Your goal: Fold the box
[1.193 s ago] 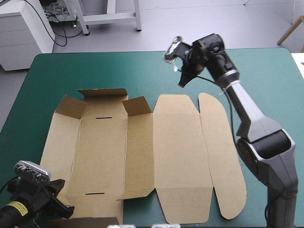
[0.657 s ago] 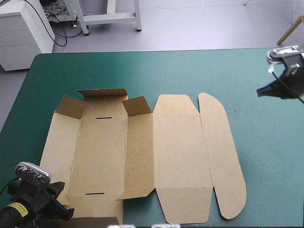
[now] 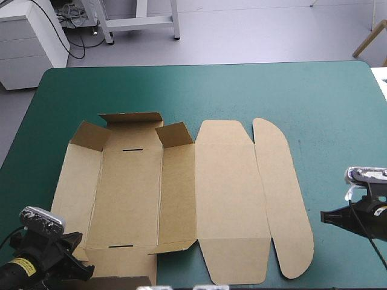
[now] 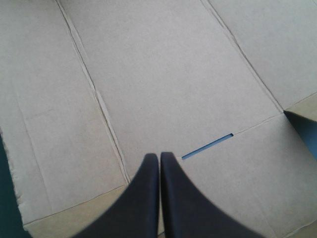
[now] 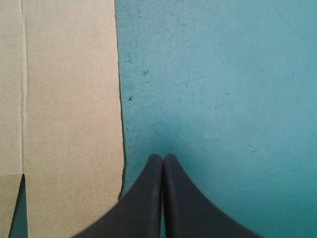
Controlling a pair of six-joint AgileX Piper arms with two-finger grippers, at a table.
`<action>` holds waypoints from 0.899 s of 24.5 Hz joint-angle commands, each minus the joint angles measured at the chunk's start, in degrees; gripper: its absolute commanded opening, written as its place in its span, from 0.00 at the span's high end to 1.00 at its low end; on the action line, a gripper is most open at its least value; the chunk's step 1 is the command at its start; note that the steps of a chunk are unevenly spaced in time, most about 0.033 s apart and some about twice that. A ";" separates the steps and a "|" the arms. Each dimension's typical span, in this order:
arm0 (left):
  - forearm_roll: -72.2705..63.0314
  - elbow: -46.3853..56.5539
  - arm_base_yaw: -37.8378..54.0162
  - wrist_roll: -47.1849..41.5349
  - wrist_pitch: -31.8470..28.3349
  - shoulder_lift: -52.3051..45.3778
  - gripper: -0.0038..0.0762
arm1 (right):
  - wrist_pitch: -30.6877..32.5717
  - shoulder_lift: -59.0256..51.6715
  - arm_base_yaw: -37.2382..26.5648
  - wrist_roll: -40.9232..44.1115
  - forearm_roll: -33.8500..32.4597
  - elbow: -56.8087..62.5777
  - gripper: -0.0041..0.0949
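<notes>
Both clenched and empty: open left gripper [image 4: 159,155] over the box [image 3: 181,193], right gripper [image 5: 163,156] beside it, then fold up evenly.

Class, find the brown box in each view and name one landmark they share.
High view: the box lies spread mid-picture on the teal-green cover.
Left wrist view: it nearly fills the picture, ahead of the left gripper.
Right wrist view: its edge runs beside the right gripper.
Shared: the cover bordering its edge.

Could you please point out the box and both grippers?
box [image 3: 230,193]: high view, on its flat middle panel.
left gripper [image 4: 159,156]: left wrist view, at the shut fingertips.
right gripper [image 5: 163,156]: right wrist view, at the shut fingertips.
</notes>
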 commanded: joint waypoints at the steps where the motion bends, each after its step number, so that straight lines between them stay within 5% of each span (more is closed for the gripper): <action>1: -1.19 -1.84 -0.24 -1.75 -3.83 0.63 0.96 | -3.54 -3.14 -0.30 0.50 0.77 2.08 0.98; 14: -1.75 -5.60 -0.24 -1.86 -4.19 7.57 0.96 | -9.79 -8.00 -0.30 -2.70 9.64 11.72 0.98; 22: -9.86 -19.73 -0.13 1.18 -5.46 29.81 0.96 | -12.78 -8.00 -0.30 -4.42 9.64 12.08 0.98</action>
